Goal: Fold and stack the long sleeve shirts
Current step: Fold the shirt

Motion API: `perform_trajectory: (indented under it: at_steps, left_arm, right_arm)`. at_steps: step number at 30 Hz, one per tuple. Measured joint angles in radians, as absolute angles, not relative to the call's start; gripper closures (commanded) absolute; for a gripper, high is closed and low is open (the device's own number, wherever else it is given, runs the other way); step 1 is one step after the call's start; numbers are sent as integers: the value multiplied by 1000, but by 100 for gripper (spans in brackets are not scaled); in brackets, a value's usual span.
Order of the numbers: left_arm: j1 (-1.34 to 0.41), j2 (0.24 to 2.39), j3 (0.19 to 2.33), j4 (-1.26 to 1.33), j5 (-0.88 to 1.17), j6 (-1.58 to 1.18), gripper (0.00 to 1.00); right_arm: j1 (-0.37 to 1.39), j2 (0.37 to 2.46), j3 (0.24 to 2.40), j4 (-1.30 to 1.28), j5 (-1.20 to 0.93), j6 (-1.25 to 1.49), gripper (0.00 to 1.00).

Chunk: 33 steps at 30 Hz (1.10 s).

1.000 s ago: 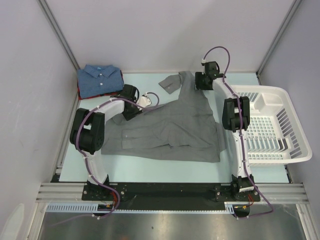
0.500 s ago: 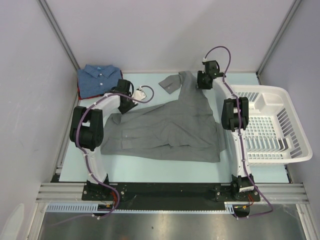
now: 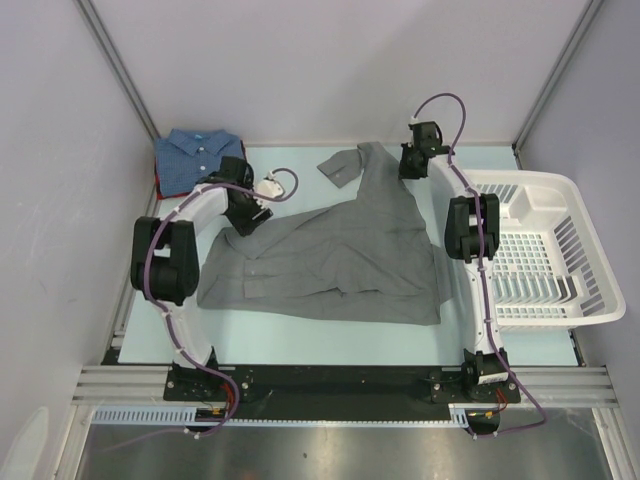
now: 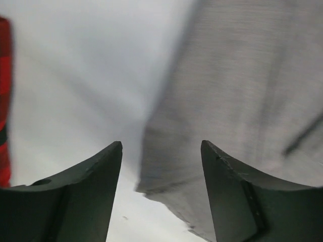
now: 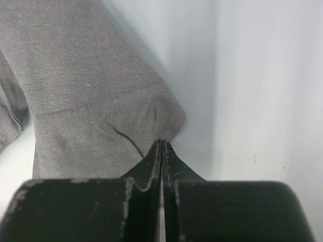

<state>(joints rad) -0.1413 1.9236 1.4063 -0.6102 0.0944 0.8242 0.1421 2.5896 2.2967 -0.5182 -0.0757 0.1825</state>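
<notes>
Grey shirt (image 3: 340,250) is pinched near the desk's (image 3: 330,345) far edge by the right tool (image 5: 162,142), the left tool (image 4: 161,143) spread over its hem, seemingly readied for folding.

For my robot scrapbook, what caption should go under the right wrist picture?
Right fingers pinched shut on a puckered edge of the grey shirt, above the pale table.
</notes>
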Motion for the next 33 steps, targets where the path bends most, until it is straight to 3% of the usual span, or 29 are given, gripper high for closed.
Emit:
perform_trajectory:
  at_steps: [11, 17, 21, 26, 29, 33]
  left_arm:
    - [-265, 1826, 1275, -673, 174, 820, 21]
    - [-259, 1840, 1232, -669, 167, 822, 43]
    - [-259, 1840, 1215, -663, 155, 822, 68]
    - [-258, 1840, 1218, -645, 126, 823, 90]
    - [-255, 1840, 1229, -640, 103, 830, 100]
    - [-239, 1840, 1262, -636, 76, 839, 100]
  right_arm:
    - [162, 2558, 2239, -479, -68, 157, 100]
    - [167, 2535, 2215, -472, -68, 157, 100]
    - [169, 2502, 2187, -462, -68, 157, 100]
    - [171, 2458, 2149, -441, -68, 156, 100]
    - [171, 2436, 2129, -426, -68, 153, 100]
    - [171, 2417, 2102, -415, -74, 152, 100]
